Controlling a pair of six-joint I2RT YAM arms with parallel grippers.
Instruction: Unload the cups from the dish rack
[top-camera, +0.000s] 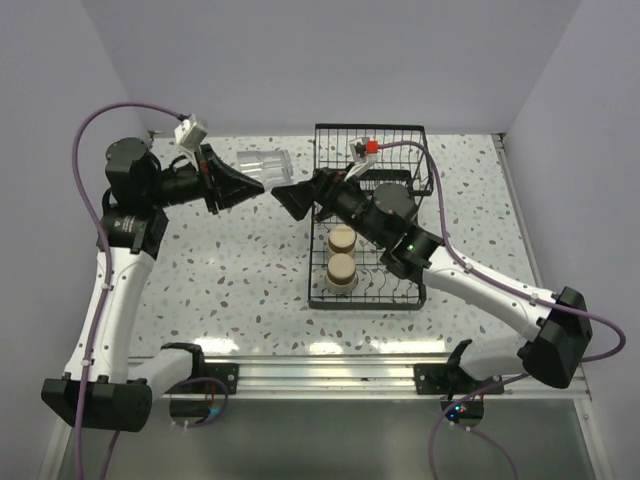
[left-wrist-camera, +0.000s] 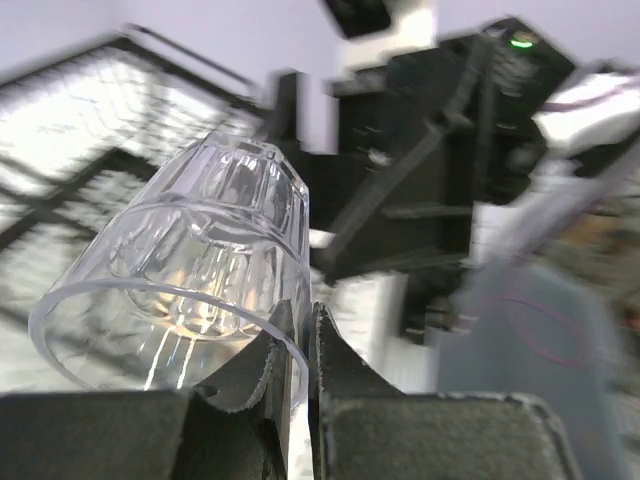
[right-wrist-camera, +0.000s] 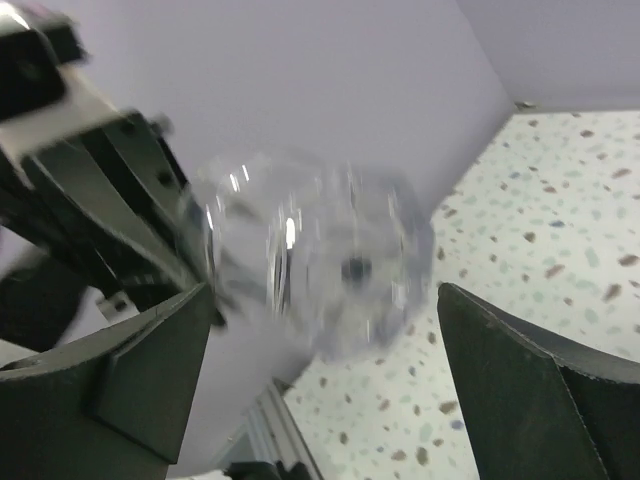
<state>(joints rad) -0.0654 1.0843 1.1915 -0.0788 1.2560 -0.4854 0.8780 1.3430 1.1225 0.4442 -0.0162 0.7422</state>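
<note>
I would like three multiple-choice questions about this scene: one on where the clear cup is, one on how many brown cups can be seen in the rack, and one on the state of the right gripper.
1. Where is the clear cup?
A) standing in the dish rack
B) held by the left gripper, left of the dish rack
C) held by the right gripper

2. How many brown cups show in the dish rack?
A) two
B) four
C) none

3. The right gripper is:
A) shut on a brown cup
B) shut on nothing
C) open

Answers:
1 B: in the left wrist view the fingers pinch its rim.
2 A: the top view shows two tan bases in the rack.
3 C: in the right wrist view its fingers stand wide apart.
</note>
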